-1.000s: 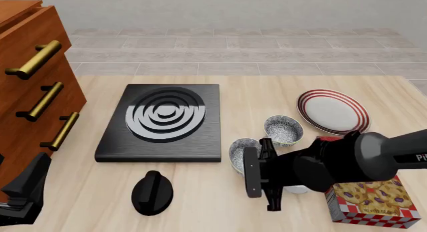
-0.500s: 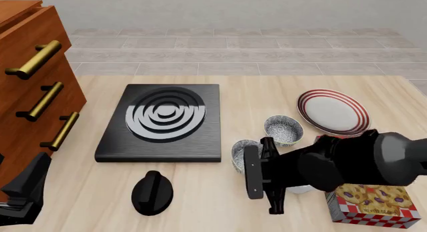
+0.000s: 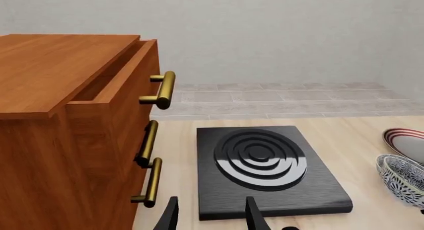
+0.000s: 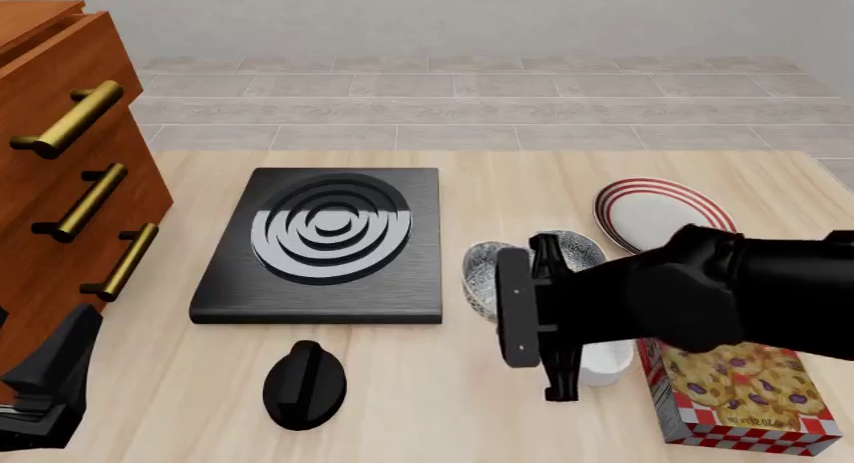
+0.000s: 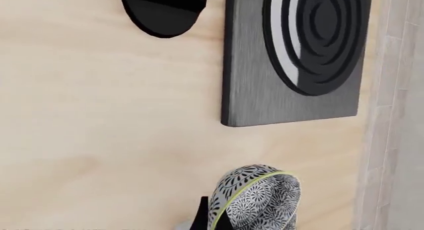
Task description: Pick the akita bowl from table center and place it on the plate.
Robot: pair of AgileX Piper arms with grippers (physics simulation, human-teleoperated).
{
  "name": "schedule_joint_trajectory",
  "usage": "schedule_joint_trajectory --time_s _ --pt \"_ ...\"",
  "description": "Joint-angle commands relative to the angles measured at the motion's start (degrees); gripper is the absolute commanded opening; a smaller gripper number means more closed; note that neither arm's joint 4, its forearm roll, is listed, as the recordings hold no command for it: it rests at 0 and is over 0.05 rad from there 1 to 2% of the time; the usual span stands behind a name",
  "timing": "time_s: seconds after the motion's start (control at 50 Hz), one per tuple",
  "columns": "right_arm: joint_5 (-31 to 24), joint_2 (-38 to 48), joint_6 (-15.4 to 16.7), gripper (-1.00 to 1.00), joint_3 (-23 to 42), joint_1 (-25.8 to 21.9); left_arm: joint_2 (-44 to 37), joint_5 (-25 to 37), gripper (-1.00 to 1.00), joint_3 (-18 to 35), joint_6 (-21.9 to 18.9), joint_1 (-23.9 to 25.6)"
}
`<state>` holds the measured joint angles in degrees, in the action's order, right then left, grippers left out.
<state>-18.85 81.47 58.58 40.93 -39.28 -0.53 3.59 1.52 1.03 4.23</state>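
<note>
Pale wood table: right gripper pinches the bowl by its rim near the plate; stiff, slippery, likely fragile.

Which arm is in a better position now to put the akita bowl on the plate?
The right. The right gripper already holds the akita bowl, tilted, near the plate. The left gripper is far away beside the wooden drawers, open and empty.

Drawers sitting far left, burner slab mid-table w/ knob in front. Two bowls lying right of slab, plate behind-right, box front-right.
</note>
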Motion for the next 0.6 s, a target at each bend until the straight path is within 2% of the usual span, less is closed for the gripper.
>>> schedule_joint_trajectory --time_s 0.02,0.16,0.32,0.4,0.5,0.6 --pt "-3.1 -2.8 -0.4 -1.00 2.9 1.4 0.1 -0.3 1.00 -0.4 0.0 0.1" --pt "-4.6 -3.3 -1.0 -1.00 6.0 4.3 0.1 -0.2 1.00 -0.2 0.0 0.1" --pt "-5.5 -3.6 0.4 -1.00 7.7 8.4 -0.2 0.1 1.00 0.2 0.1 0.0" --pt "-5.5 -3.0 0.2 -1.00 8.8 10.6 0.3 0.4 1.00 0.2 0.1 0.1" --pt "-4.4 -2.2 1.4 -1.00 9.1 14.1 0.2 0.3 1.00 0.1 0.2 0.1" --pt "-4.0 -1.1 0.7 -1.00 10.7 16.7 0.2 0.5 1.00 0.3 0.2 0.1"
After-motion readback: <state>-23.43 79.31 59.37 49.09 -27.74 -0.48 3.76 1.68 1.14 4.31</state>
